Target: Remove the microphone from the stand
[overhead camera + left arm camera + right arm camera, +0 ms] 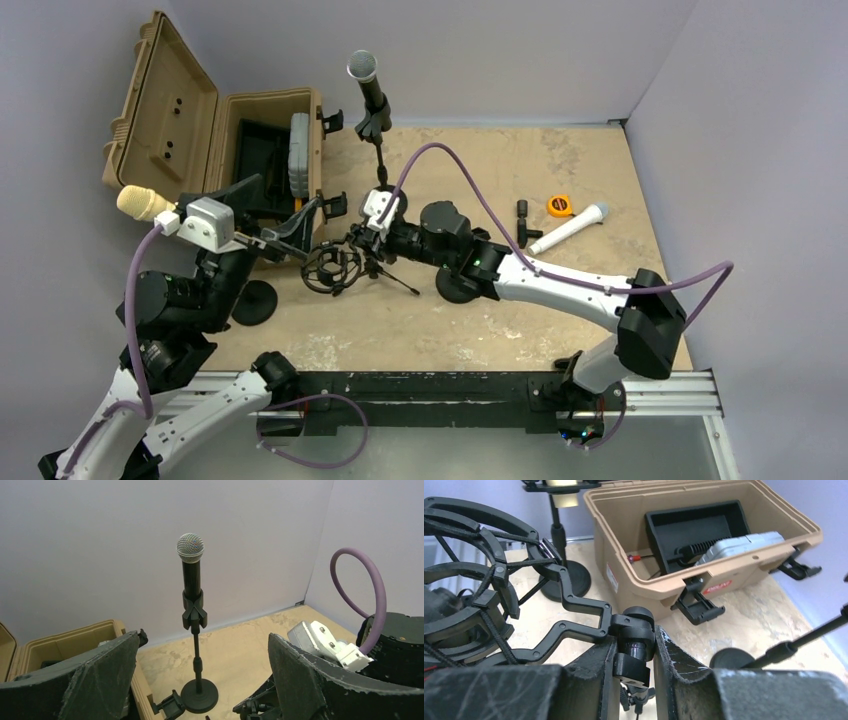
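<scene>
The right hand is clamped tight on the black swivel joint under a shock mount, just in front of the open tan case. The left hand is spread wide and holds nothing. It faces the microphone, which sits upright in the clip of its stand on the surface near the back wall, well apart from both hands.

Robotics lab cell: bare partition walls, aluminium mounting rail, worn tabletop.
</scene>
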Robot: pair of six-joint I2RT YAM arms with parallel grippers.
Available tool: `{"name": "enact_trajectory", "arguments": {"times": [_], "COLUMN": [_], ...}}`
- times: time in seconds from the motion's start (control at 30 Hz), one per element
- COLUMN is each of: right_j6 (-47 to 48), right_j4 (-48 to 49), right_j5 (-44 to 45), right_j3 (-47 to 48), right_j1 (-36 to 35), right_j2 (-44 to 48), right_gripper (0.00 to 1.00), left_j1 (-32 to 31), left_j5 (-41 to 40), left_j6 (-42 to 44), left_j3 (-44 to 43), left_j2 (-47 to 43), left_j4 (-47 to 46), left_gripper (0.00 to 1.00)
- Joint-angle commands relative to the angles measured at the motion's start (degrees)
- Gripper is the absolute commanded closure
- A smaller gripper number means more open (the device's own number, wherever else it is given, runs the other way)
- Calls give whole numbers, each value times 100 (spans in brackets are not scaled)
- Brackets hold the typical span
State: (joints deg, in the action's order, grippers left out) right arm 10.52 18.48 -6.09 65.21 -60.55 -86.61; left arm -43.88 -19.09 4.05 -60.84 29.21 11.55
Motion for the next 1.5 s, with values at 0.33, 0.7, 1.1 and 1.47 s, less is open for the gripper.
{"name": "enact_trajectory", "arguments": {"times": [0.33, 0.7, 1.1, 1.47], "right_j6": [-1150, -2430, -3907, -5878], "right_j4": [-486, -454, -369, -1251], "right_j5": [-342, 30, 320, 2120], "right_j3": [383, -508, -723, -254], "right_j1": [79, 79, -151, -1029], "right_j2": [-276, 505, 781, 167], "right_gripper": [41, 20, 12, 25], "left_j1": [28, 21, 19, 14], "left_j5": [106, 224, -249, -205], "left_j6": [-1, -122, -2016, -2253], "left_j3": [-102, -247, -1734, -2188], "left_j2": [146, 427, 1173, 1686], "left_j4": [-36, 159, 3515, 4612], "left_gripper": [2, 2, 0, 0]}}
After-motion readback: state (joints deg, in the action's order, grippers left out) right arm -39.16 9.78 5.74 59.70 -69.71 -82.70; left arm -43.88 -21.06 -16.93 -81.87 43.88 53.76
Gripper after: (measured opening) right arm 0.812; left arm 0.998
